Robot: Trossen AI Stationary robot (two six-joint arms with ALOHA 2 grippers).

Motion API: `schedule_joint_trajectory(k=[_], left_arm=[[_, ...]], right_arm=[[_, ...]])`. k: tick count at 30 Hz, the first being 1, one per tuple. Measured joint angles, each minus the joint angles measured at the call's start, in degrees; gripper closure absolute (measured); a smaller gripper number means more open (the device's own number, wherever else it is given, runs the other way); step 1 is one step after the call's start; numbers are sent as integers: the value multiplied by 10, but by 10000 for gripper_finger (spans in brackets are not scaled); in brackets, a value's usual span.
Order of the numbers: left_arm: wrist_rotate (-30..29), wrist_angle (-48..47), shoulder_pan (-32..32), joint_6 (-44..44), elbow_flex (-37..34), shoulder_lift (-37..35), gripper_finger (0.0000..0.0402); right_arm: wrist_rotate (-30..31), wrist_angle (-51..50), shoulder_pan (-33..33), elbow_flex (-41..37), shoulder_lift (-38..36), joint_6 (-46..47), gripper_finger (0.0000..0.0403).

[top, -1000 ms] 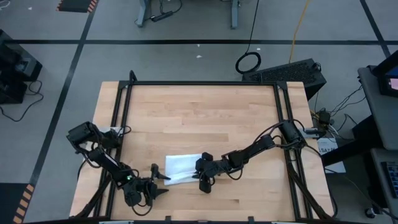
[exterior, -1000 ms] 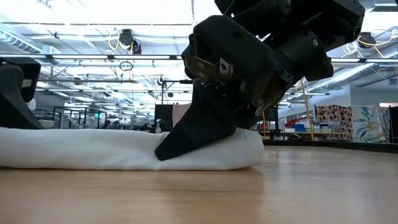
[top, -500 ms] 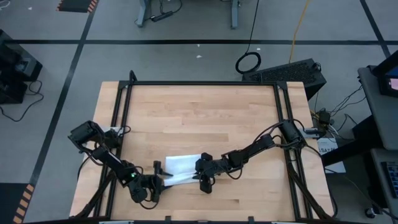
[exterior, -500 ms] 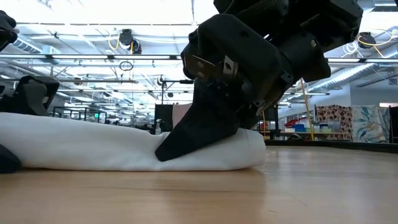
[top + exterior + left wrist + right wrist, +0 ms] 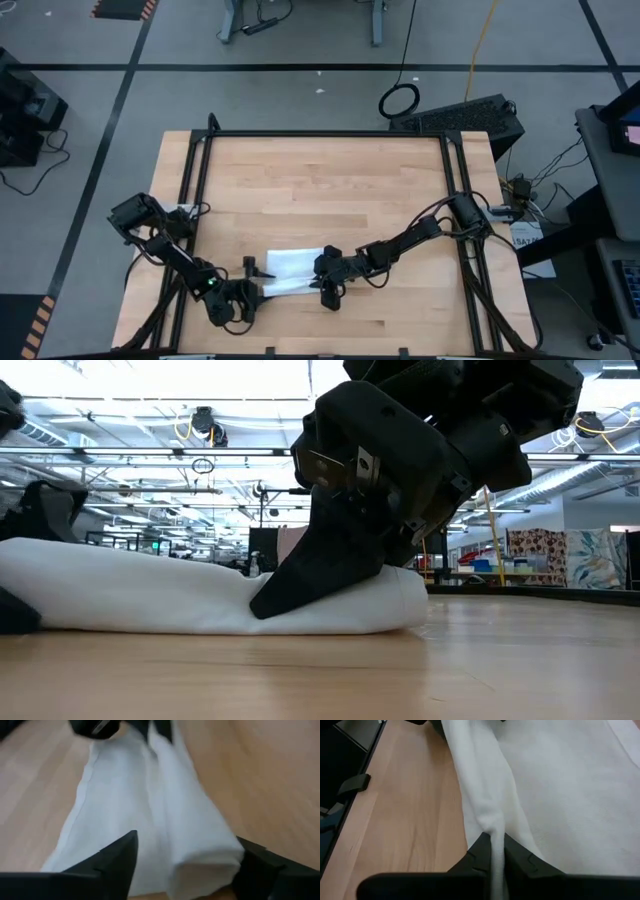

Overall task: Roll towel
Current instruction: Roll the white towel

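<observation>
Towel (image 5: 290,272) partly rolled on tabletop (image 5: 320,180). Right tool (image 5: 492,851) pinching towel's rolled edge; left tool (image 5: 182,857) wide, straddling towel's opposite end.

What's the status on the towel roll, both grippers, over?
Right gripper shut on the towel, pinching its rolled edge. Left gripper open, jaws straddling the towel's other end. Towel partly rolled on the table. Nothing in the way.

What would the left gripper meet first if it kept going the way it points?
The towel. The left gripper is open with the rolled end between its fingers, so pushing on likely slides it further along the roll, toward the right gripper.
</observation>
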Motion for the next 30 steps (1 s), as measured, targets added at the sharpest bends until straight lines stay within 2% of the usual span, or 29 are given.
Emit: schedule_joint_trajectory(k=[6,12,15,22,26,30], left_arm=[[-4,6,-30,97,18,0,78],[-38,7,-63,186,53,0,70],[-59,2,-69,201,69,-1,71],[-38,-86,-59,161,72,11,119],[-38,-101,-49,145,73,12,147],[-31,-106,-38,137,73,12,157]], right_arm=[[1,0,0,0,0,7,385],[1,0,0,0,0,17,385],[1,1,0,0,0,17,385],[1,1,0,0,0,17,385],[1,2,0,0,0,17,385],[1,3,0,0,0,17,385]])
